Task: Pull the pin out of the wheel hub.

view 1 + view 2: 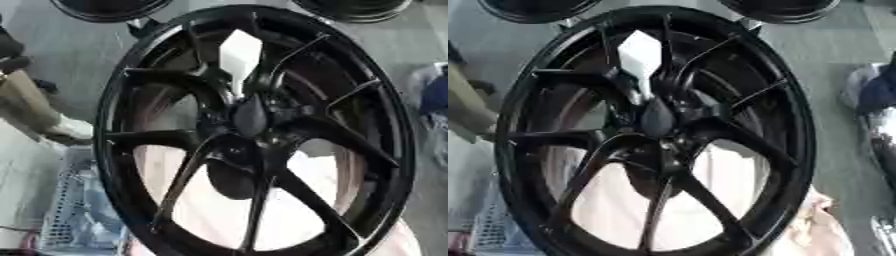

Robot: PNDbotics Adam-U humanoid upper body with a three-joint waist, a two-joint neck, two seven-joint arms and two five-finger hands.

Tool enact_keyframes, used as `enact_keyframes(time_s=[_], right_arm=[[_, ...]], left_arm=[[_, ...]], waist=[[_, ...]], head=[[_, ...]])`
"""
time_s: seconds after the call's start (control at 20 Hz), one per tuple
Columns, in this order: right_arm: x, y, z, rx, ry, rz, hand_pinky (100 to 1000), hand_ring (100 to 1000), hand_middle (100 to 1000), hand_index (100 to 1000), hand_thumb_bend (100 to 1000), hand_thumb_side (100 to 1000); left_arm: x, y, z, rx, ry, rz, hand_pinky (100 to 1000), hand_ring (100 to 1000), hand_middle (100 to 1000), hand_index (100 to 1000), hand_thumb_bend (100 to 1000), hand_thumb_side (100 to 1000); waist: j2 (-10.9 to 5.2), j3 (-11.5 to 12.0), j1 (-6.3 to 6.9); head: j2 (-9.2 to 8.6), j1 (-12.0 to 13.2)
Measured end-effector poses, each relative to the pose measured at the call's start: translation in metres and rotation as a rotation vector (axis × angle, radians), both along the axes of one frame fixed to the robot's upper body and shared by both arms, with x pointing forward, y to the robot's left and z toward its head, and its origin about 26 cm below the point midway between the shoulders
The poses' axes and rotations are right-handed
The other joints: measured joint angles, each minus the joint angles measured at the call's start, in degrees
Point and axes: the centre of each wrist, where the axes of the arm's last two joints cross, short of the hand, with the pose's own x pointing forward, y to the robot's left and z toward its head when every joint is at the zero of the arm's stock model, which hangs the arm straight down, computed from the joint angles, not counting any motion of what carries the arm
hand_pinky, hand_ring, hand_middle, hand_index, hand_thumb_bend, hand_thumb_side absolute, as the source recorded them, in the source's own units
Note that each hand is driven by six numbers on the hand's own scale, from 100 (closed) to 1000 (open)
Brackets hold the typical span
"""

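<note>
Left eye view shows no robot hand, and the right eye view shows none either, so I cannot tell how the hands are. A big black wheel (254, 130) fills almost the whole frame, lying flat, face up. Its spokes (179, 182) meet at the hub (249, 117) in the middle of the frame. A pin is not clear to see there. Two more dark wheels (535, 9) show at the upper edge. A light wire basket (74, 210) is at the lower left.
</note>
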Motion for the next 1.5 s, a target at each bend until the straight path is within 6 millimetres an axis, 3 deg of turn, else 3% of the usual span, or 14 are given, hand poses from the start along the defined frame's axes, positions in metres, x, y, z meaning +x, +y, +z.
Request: enact_keyframes(time_s=[0.45,0.75,1.2,1.5], right_arm=[[-0.004,-0.003,-0.005,-0.012,0.014,-0.02,602,724,638,752,100,324],[-0.008,-0.005,-0.01,-0.026,0.028,-0.034,602,724,637,753,100,322],[-0.009,-0.003,-0.014,-0.034,0.042,-0.021,601,722,635,752,100,330],[-0.01,-0.002,-0.017,-0.037,0.055,-0.018,600,721,635,752,100,333]], left_arm=[[0.0,0.017,0.046,0.21,-0.148,0.045,784,760,660,761,100,635],[-0.005,0.026,0.091,0.428,-0.19,0.086,785,762,662,777,100,626],[-0.018,0.009,0.159,0.865,-0.169,0.114,789,766,668,785,100,549],[-0.014,-0.005,0.19,1.097,-0.178,0.08,802,784,699,804,100,497]], waist=[[-0.01,-0.01,1.0],[-0.4,-1.23,1.03],[-0.7,-4.21,1.69],[-0.7,-5.07,2.23]], head=[[0.64,-0.89],[1.25,-1.35],[2.04,-0.99],[1.02,-1.06]])
